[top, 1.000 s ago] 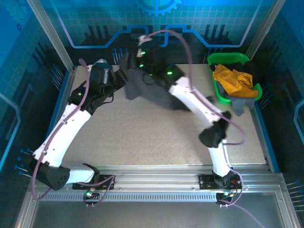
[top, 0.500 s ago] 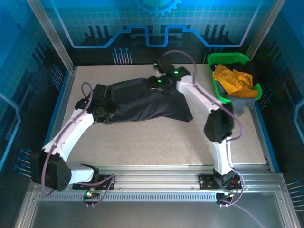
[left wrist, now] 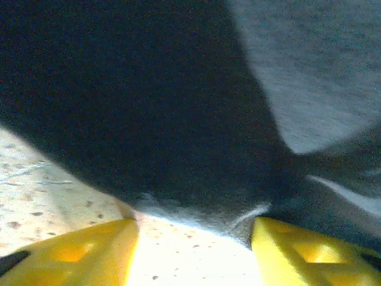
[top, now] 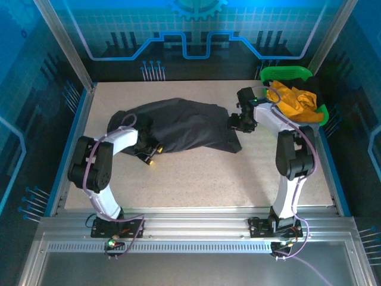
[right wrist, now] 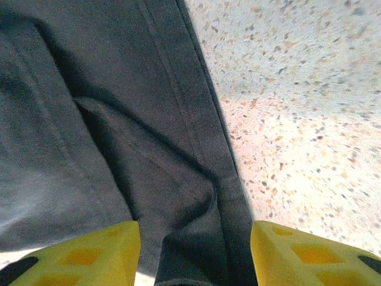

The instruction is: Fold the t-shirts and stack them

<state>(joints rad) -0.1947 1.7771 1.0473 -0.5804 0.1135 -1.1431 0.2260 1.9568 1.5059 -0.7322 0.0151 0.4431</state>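
Nearest the bases, the left gripper (top: 149,158) sits low on the table (top: 196,176), yellow fingers (left wrist: 77,256) spread wide with bare tabletop between them. The black t-shirt (top: 184,122) has its near-left edge just ahead of those tips. The shirt lies spread across mid-table. At its right end is the right gripper (top: 236,122), jaws parted and nothing pinched, the shirt's hem running on the table between them. Far right, an orange-yellow t-shirt (top: 290,98) sits in the green basket (top: 286,72). A second ago the right arm had the black shirt aloft. Half a second ago it already lay on the table. Now it's released and both grippers are closing at its edges.
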